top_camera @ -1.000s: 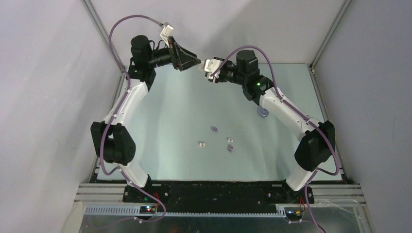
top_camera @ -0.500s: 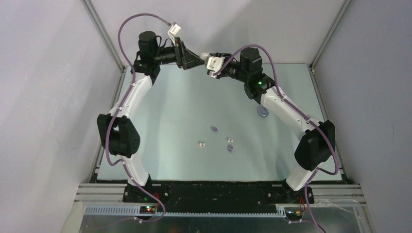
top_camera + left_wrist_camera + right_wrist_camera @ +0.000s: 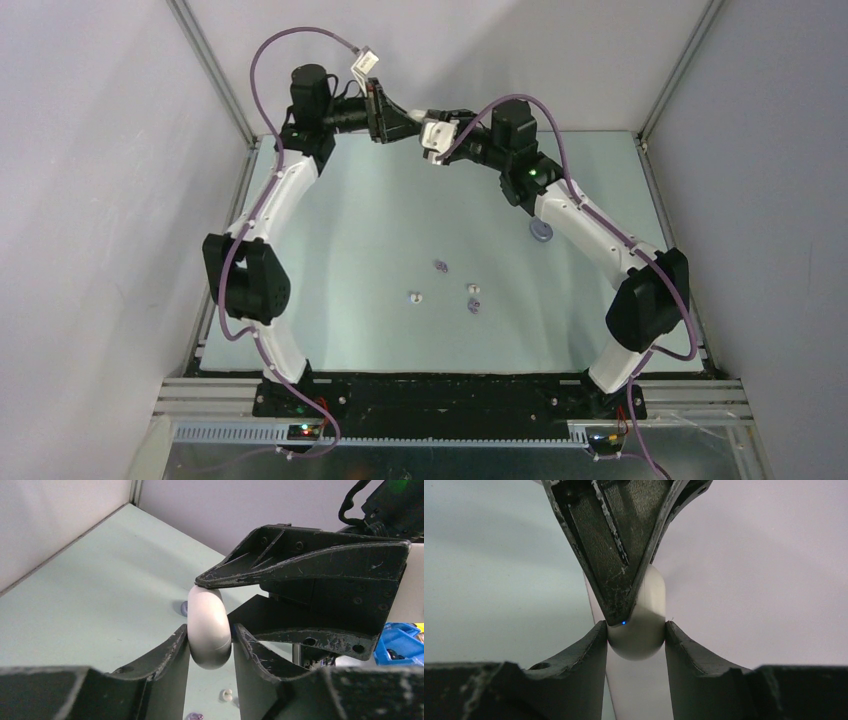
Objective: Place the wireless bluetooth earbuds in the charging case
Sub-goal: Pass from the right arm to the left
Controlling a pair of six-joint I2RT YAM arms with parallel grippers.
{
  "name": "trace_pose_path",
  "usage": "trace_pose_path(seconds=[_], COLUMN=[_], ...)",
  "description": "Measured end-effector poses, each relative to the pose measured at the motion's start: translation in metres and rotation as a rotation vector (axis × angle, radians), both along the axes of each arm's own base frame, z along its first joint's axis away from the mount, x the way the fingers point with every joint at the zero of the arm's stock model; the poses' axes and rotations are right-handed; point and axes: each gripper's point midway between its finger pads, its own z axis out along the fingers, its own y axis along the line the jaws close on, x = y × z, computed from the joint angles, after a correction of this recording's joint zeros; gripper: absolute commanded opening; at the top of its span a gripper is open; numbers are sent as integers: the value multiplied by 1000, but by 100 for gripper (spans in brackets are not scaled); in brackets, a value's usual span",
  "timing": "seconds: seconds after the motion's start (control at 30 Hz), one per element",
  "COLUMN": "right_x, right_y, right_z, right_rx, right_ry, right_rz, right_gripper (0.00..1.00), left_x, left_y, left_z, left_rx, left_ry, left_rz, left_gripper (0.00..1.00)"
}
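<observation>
A white pebble-like charging case (image 3: 209,630) is held in the air at the far back of the table, gripped from both sides. My left gripper (image 3: 210,629) is shut on it, and so is my right gripper (image 3: 636,630); the case (image 3: 644,630) shows a small blue light. In the top view the two grippers meet, the left (image 3: 408,124) against the right (image 3: 426,132). The earbuds lie mid-table: a purple one (image 3: 440,266), a white one (image 3: 416,297), a white one (image 3: 473,289) and a purple one (image 3: 474,306).
A purple case (image 3: 541,231) lies on the table under the right forearm; it also shows in the left wrist view (image 3: 183,608). The pale green table (image 3: 350,220) is walled on three sides. A blue bin (image 3: 402,640) shows past the right arm.
My left gripper has closed on the white case. The right gripper has barely moved. The earbuds have not moved.
</observation>
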Motion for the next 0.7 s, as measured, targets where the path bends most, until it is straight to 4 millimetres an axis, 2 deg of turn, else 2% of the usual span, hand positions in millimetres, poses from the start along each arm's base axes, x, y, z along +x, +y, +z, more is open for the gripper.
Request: trace_pose_path(seconds=[0.07, 0.2, 0.27, 0.33, 0.4, 0.47, 0.57, 0.63, 0.7], right_x=[-1, -1, 0, 0, -1, -5, -15, -19, -23], right_y=[1, 2, 1, 1, 2, 0, -6, -15, -25], right_z=[0, 1, 2, 3, 0, -11, -14, -6, 13], right_rx=[-1, -3, -5, -4, -1, -20, -29, -15, 13], right_ry=[-2, -12, -21, -26, 0, 63, 191, 266, 342], right_rz=[2, 3, 0, 0, 4, 15, 53, 66, 82], right_gripper=[33, 35, 48, 77, 89, 96, 98, 96, 91], left_x=[-1, -1, -1, 0, -1, -1, -2, -3, -8], left_y=[-2, -3, -3, -4, -4, -4, -4, -3, -1], left_z=[0, 0, 1, 3, 5, 7, -2, -15, -30], left_rx=[-1, -4, -9, -15, -21, -27, -27, -13, 13], left_ry=[-4, 0, 0, -4, -21, -48, -57, -68, -83], left_rz=[-8, -12, -13, -14, -22, -31, -45, -50, -52], left_gripper=[36, 14, 5, 0, 0, 0, 0, 0, 0])
